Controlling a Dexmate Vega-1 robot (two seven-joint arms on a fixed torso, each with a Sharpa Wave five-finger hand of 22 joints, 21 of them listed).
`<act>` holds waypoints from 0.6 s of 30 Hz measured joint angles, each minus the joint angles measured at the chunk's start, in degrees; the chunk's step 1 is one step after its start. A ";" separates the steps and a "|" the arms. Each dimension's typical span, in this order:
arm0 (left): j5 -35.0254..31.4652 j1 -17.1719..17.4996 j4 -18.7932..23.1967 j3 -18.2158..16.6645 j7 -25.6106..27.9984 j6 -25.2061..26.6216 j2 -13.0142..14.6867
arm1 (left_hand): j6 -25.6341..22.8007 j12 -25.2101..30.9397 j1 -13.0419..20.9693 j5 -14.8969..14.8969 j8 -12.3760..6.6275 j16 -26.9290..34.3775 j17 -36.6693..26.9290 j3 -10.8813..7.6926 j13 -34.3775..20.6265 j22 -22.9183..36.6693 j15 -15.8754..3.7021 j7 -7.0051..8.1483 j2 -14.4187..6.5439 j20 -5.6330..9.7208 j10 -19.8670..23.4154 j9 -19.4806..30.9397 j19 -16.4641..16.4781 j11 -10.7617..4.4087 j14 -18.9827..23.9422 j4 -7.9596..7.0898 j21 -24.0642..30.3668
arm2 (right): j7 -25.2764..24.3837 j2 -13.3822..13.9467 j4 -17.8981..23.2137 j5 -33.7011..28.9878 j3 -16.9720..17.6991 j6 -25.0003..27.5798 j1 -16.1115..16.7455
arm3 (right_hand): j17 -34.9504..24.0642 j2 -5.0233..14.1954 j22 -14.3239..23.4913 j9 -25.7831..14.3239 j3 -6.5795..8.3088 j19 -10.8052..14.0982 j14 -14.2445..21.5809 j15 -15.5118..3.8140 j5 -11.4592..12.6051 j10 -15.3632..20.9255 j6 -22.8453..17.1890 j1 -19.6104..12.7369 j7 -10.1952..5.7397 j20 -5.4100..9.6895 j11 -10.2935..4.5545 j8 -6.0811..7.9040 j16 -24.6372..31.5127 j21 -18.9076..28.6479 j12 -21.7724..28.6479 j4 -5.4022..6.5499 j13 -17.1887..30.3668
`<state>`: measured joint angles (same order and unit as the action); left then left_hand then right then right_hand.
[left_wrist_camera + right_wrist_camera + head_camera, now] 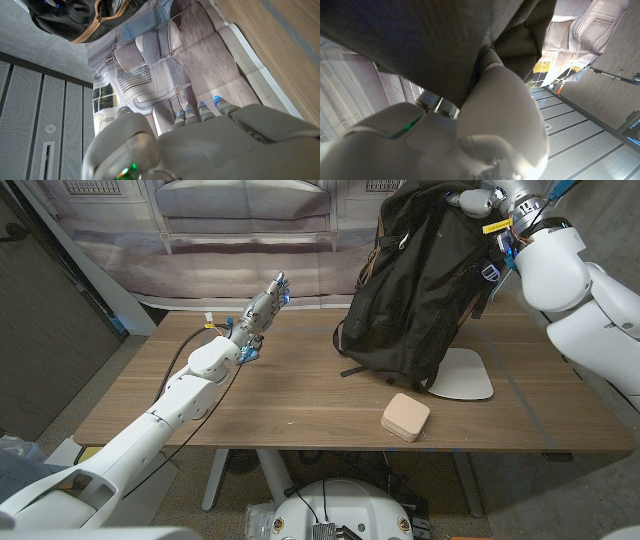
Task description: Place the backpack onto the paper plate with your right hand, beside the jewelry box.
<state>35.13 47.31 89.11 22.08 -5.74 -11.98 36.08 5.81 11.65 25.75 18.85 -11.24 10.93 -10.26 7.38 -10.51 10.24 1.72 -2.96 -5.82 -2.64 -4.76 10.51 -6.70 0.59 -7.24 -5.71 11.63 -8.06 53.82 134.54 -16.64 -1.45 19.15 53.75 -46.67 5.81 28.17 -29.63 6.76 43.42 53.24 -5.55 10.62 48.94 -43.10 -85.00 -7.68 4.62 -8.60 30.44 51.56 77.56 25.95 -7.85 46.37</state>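
One wooden table (pixel 300 395), curtained backdrop (pixel 240 230).

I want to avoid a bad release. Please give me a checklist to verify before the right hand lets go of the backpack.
1. Right hand grips the top of the backpack: ok.
2. Backpack bottom over the paper plate: ok in part; its left side hangs past the plate over the table.
3. Backpack bottom resting fully on the plate: cannot tell.
4. Jewelry box apart from the backpack, in front of the plate: ok.
5. Left hand raised, holding nothing, far from the backpack: ok.
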 measured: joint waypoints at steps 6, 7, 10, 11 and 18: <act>-0.31 -0.62 0.13 0.53 0.03 0.59 -0.22 | 0.00 0.00 0.00 0.00 0.00 0.00 0.00 0.05 0.00 0.00 0.00 0.00 0.00 0.00 0.00 0.00 0.00 0.00 0.00 -0.05 0.00 | 0.88 0.56 0.50 2.00 3.95 -1.68 2.93 | 0.14 0.00 -0.06 0.00 -0.05 -0.14 0.00 0.00 0.00 0.00 0.00 0.00 0.00 0.14 0.00 0.00 0.47 0.22 -0.08 0.05 0.00; -0.32 -0.64 0.13 0.55 0.03 0.61 -0.23 | 0.00 0.00 0.00 0.00 0.00 0.00 0.00 0.05 0.00 0.00 0.00 0.00 0.00 0.00 0.00 0.00 0.00 0.00 0.00 -0.05 0.00 | 1.20 0.57 0.54 2.47 4.16 -2.02 3.09 | 0.13 0.00 -0.19 0.00 -0.05 -0.20 0.00 0.00 0.00 0.00 0.00 0.00 0.00 0.20 0.00 0.00 0.47 0.33 -0.33 0.05 0.10; -0.44 -0.84 0.13 0.74 0.03 0.85 -0.31 | 0.00 0.00 0.00 0.00 0.00 0.00 0.00 0.05 0.00 0.00 0.00 0.00 0.00 0.00 0.00 0.00 0.00 0.00 0.00 -0.05 0.00 | 1.65 0.59 0.91 3.02 6.26 -2.39 4.65 | 0.13 0.00 -0.30 0.00 -0.05 -0.43 0.00 0.00 0.00 0.00 0.00 0.00 0.00 -0.02 0.00 -0.43 0.47 0.44 -0.33 0.05 0.22; -0.46 -0.92 0.13 0.80 0.03 0.94 -0.35 | 0.00 0.00 0.00 0.00 0.00 0.00 0.00 0.05 0.00 0.00 0.00 0.00 0.00 0.00 0.00 0.00 0.00 0.00 0.00 -0.05 0.00 | 1.87 0.59 1.07 3.23 7.01 -2.54 5.19 | 0.12 0.00 -0.30 0.01 -0.05 -0.63 0.00 0.00 -0.01 -0.01 0.00 0.00 0.00 -0.22 0.00 -0.43 0.47 0.56 -0.46 0.05 0.23; -0.69 -1.36 0.13 1.21 0.04 1.37 -0.55 | 0.00 0.00 0.00 0.00 0.00 0.00 0.00 0.05 0.00 0.00 0.00 0.00 0.00 0.00 0.00 0.00 0.00 0.00 0.00 -0.05 0.00 | 3.20 0.06 1.73 4.22 10.71 -3.60 7.83 | 0.18 0.00 -0.56 0.01 -0.05 -0.62 0.00 0.00 -0.03 -0.01 0.00 0.00 0.01 -0.21 0.00 -0.43 0.51 0.66 -0.67 0.05 0.41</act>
<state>34.44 45.95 89.24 23.29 -5.70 -10.61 35.53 5.82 11.65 25.75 18.85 -11.24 10.93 -10.25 7.42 -10.51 10.25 1.72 -2.96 -5.82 -2.64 -4.76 10.51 -6.70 0.59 -7.24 -5.76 11.63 -4.86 53.88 136.27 -12.42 9.26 15.54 61.58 -46.49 5.82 27.61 -29.62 6.70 42.81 53.24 -5.55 10.59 48.93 -43.10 -85.01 -7.67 4.40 -8.59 30.01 52.07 78.22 25.28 -7.80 46.78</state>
